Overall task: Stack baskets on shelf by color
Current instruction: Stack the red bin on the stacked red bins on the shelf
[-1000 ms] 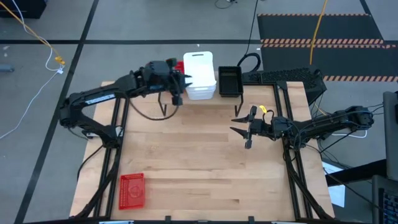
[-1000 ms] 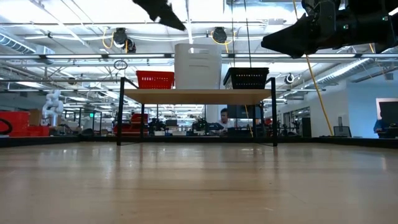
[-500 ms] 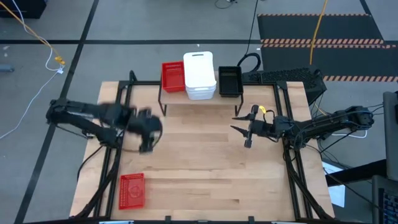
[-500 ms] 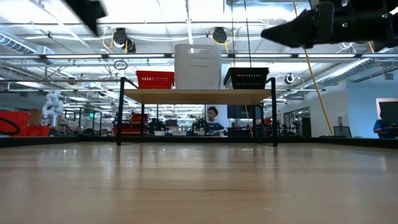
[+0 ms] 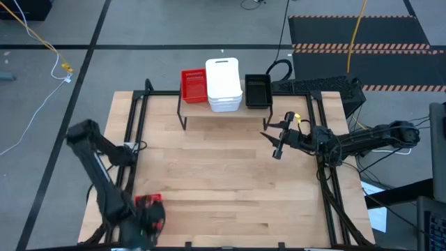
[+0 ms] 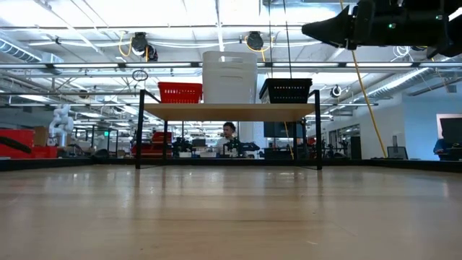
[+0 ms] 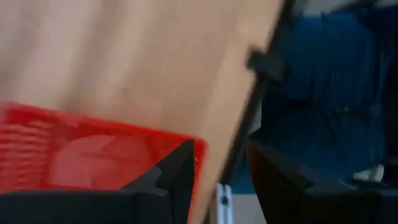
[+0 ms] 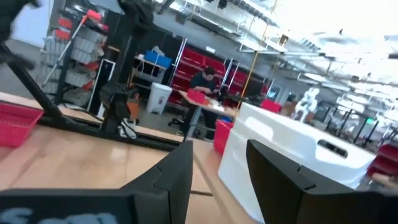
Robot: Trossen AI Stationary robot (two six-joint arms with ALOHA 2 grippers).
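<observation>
On the shelf at the table's far edge stand a red basket, a stack of white baskets and a black basket, side by side. Another red basket lies on its base at the table's near left corner. My left gripper is open and hangs over that basket's near end; its wrist view shows the red basket just beyond the open gripper. My right gripper is open and empty, in the air in front of the shelf's right end.
Black frame rails run along the table's left and right sides. The wooden tabletop between the shelf and the near edge is bare. In the low view a person sits in the room beyond the shelf.
My left arm has swung fast from the shelf's left end, leaving the red basket standing there. It crossed the table's left side down to the near left corner and now hangs over the red basket lying there. My right gripper has risen a little.
</observation>
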